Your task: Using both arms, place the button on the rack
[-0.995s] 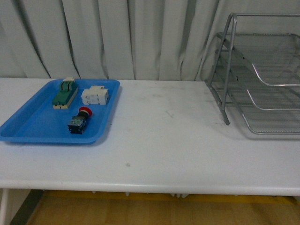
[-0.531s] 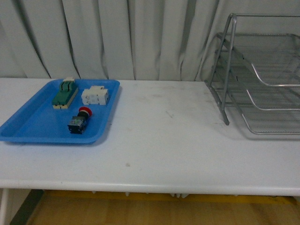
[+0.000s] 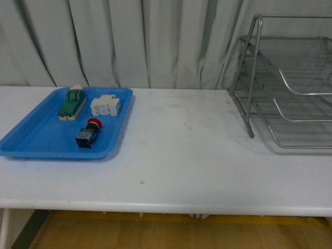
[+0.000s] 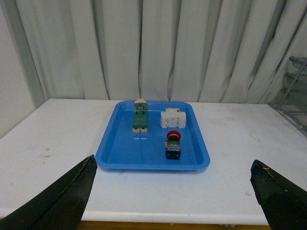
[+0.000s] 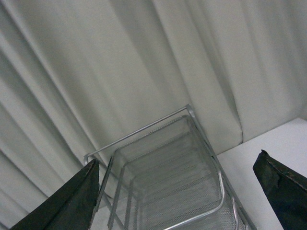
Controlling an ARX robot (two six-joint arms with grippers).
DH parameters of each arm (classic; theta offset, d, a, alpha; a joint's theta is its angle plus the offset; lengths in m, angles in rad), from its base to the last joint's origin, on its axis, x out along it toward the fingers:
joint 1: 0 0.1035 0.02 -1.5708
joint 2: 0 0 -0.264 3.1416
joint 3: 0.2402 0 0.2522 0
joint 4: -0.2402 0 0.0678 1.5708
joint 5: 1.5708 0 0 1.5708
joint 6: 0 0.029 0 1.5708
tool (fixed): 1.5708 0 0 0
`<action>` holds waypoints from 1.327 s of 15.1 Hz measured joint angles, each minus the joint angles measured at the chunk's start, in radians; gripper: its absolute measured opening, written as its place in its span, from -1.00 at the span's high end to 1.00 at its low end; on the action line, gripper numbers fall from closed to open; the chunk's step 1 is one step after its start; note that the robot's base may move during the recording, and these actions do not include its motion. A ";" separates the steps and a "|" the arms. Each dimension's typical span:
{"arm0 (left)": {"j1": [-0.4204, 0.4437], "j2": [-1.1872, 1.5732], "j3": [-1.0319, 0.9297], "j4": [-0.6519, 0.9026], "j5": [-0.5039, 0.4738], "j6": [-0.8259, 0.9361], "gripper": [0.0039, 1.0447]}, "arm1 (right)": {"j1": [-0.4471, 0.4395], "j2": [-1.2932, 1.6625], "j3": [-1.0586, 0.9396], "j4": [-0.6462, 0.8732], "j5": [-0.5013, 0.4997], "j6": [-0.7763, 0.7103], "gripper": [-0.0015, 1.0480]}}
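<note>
Red-capped, the button (image 3: 88, 133) lies on its side in the blue tray (image 3: 31, 149) at the left of the desk (image 3: 197, 155), in front of the white breaker (image 3: 106, 106) and the green knife switch (image 3: 71, 103). The rack (image 3: 250, 93) stands well apart at the far right, which is probably why you need both arms: one to lift, one to deliver. Your left tool (image 4: 172, 160) is spread wide and empty, held back and lined up on the button. Your right tool (image 5: 178, 158) is equally spread, holds nothing and points up toward the rack. Neither arm shows in the front view.
</note>
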 joint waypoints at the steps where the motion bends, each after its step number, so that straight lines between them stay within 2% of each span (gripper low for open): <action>1: 0.000 0.000 0.000 0.000 0.000 0.000 -0.88 | -0.007 0.087 0.047 0.014 0.002 0.067 -0.87; 5: 0.000 0.000 0.000 0.000 0.000 0.000 -0.88 | 0.018 0.493 0.184 0.181 0.000 0.438 -0.87; 7: 0.000 0.000 0.000 0.000 0.000 0.000 -0.88 | 0.070 0.627 0.235 0.237 0.013 0.600 -0.87; 12: 0.000 0.000 0.000 0.000 0.000 0.000 -0.88 | 0.247 0.786 0.257 0.241 0.045 0.888 -0.87; 15: 0.000 0.000 0.000 0.000 0.000 0.000 -0.88 | 0.321 0.826 0.246 0.243 0.056 0.946 -0.87; 20: 0.000 0.000 0.000 0.000 0.000 0.000 -0.88 | 0.335 0.854 0.246 0.243 0.055 0.949 -0.87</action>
